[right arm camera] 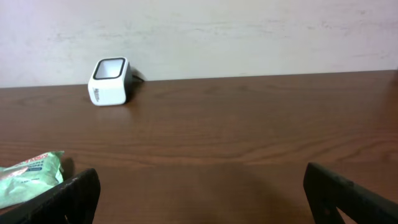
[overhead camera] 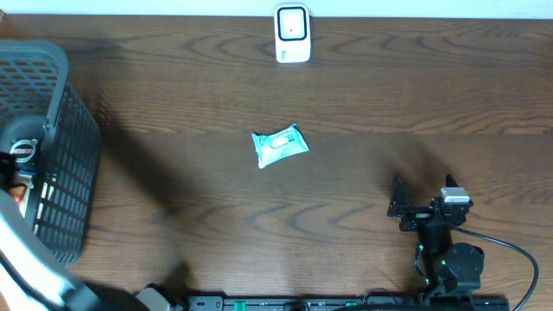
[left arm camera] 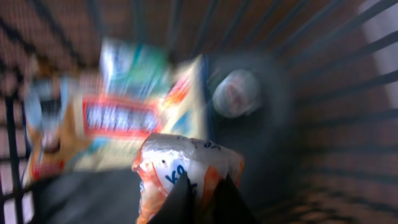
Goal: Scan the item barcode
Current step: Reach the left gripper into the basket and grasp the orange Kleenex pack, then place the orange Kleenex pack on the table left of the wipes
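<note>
Left claw (left arm camera: 200,198) is clamped tight on the edge of an orange-and-white pouch (left arm camera: 186,163), up over the basket (overhead camera: 65,130) at the tabletop's (overhead camera: 346,86) left edge; it looks light, crinkly and slippery, so a seam grip seems safest; right claw (right arm camera: 202,190) gapes wide, empty, near the front edge.

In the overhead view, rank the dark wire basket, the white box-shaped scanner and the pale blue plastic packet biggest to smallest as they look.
1. Dark wire basket, clearly largest, though partly out of frame.
2. White box-shaped scanner and pale blue plastic packet: too alike to rank.
</note>
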### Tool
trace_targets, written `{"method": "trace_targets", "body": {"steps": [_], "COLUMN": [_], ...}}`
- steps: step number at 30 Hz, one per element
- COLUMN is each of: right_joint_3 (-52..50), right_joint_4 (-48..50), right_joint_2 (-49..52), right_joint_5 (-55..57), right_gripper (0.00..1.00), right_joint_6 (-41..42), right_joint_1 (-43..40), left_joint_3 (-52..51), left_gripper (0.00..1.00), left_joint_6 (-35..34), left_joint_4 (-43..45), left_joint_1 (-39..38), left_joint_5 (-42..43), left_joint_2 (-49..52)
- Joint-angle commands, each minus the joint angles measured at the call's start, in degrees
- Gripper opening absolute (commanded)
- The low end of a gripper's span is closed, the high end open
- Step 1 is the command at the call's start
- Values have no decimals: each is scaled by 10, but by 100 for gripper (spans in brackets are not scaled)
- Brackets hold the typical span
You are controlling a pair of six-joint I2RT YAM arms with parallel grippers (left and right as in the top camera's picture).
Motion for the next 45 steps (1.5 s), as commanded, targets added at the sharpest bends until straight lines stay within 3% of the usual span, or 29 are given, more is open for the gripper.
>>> {"method": "trace_targets", "body": {"steps": [1,9,14,19,27,38,45], "right_joint_3": [-1,-1,-1,-1,-1,-1,-1], "right_joint_4": [-2,-2,-2,-2,-2,-2,-2], "right_joint_2": [0,0,0,0,0,0,0], "right_joint_5": [-1,-1,-1,-1,-1,-1,-1], "right_gripper": [99,99,99,99,99,99,99], "right_joint_6": [-5,-5,-5,-5,-5,-5,-5], "right_joint_1": [-3,-3,-3,-3,-3,-3,-3], "left_joint_3": [13,13,13,13,7,7,7], "left_gripper": [7,7,7,7,7,7,7], "left_joint_6": [-27,-22,52,101,91,37,33], "left_joint_4": [34,89,55,-26,-77,-59,-31], "left_joint_1": [-2,-60,-214,-370,-536,-565,-565], "left_joint_5": [32,122,157,95,-19,-20,5], "left_joint_2": [-89,-217,-234,-186,-44,189,264]}}
